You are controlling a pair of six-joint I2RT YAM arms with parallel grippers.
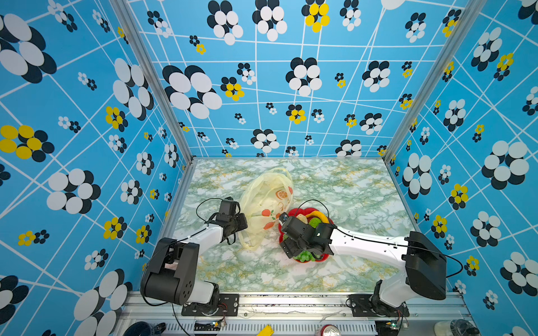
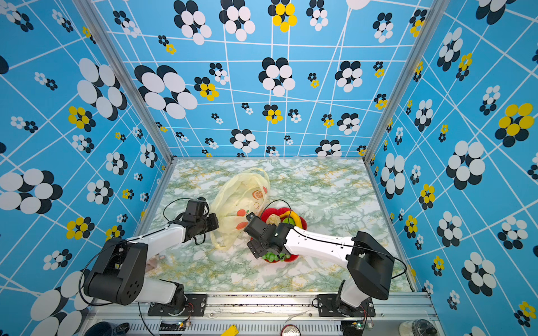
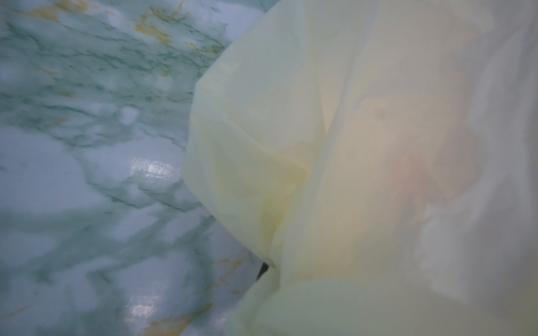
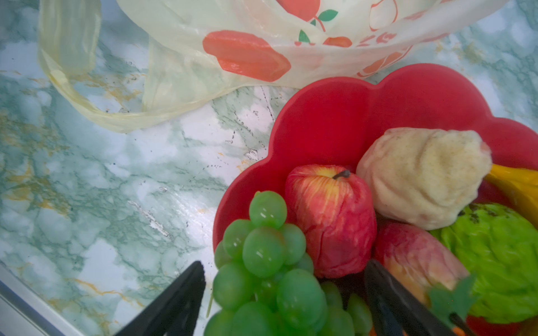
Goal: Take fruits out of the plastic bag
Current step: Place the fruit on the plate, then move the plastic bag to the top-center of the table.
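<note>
The plastic bag (image 1: 262,200) (image 2: 235,197) lies crumpled mid-table, pale yellow with orange prints. My left gripper (image 1: 243,224) (image 2: 215,222) is at its left edge, shut on the film; in the left wrist view the plastic bag (image 3: 320,145) drapes over the jaws and hides them. Fruits lie on the red plate (image 1: 302,210) (image 4: 334,116): green grape bunch (image 4: 267,261) (image 1: 305,256), red apple (image 4: 329,221), cream piece (image 4: 422,177), banana (image 4: 518,186) (image 1: 318,216), bumpy green fruit (image 4: 500,261). My right gripper (image 4: 284,264) (image 1: 286,237) hangs over the plate, open, its fingers standing apart on either side of the grapes.
A bag handle loop (image 4: 70,87) lies flat on the marble table (image 1: 349,189) beside the plate. Patterned blue walls close in three sides. A metal rail (image 1: 291,302) with both arm bases runs along the front edge.
</note>
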